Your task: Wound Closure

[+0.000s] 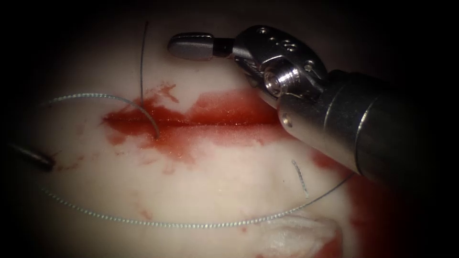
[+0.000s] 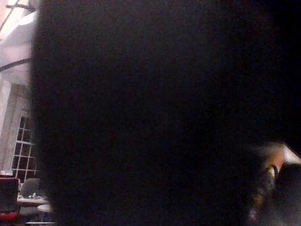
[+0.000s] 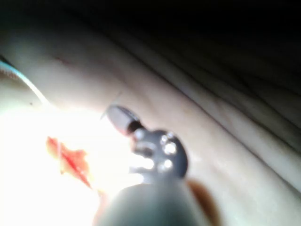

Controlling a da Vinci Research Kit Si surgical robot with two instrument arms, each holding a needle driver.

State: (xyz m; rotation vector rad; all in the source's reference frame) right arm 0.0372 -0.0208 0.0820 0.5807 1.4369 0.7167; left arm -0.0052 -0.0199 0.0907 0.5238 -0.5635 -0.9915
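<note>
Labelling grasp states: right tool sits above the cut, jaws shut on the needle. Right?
Not quite. The right tool does sit above the cut, jaws shut, but they hold nothing. The endoscope view shows the needle lying apart, free, one end at the cut's left part. Whether the left tool holds anything cannot be told.

shiny metal right tool (image 1: 191,46), wet glossy tissue (image 1: 215,181)
</note>
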